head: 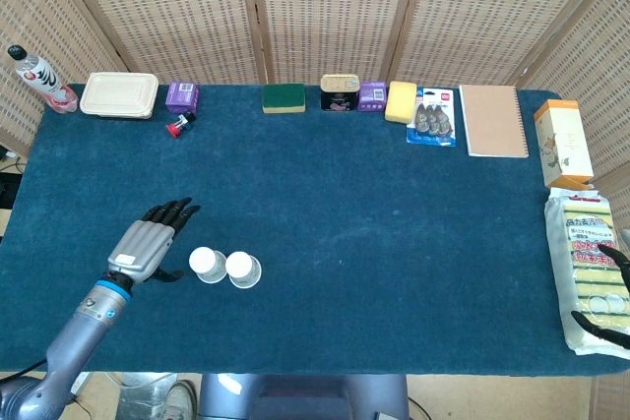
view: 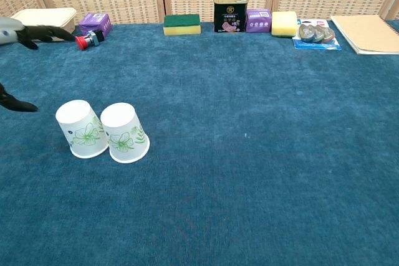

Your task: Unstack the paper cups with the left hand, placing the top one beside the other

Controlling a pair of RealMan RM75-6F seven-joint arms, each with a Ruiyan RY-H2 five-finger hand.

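Two white paper cups with green leaf prints stand upside down, side by side on the blue table: the left cup (view: 81,129) (head: 207,264) and the right cup (view: 124,133) (head: 242,269). They touch at the base. My left hand (head: 146,244) is open, fingers spread, a little to the left of the left cup and apart from it. In the chest view only its fingertips (view: 28,31) show at the left edge. My right hand (head: 612,302) rests at the far right edge over a yellow sponge pack, only dark fingers showing.
Along the back edge stand a bottle (head: 35,77), a lidded food box (head: 119,94), purple boxes (head: 181,95), a green sponge (head: 283,97), a tin (head: 339,92), a yellow sponge (head: 401,101) and a notebook (head: 492,120). A sponge pack (head: 587,268) lies far right.
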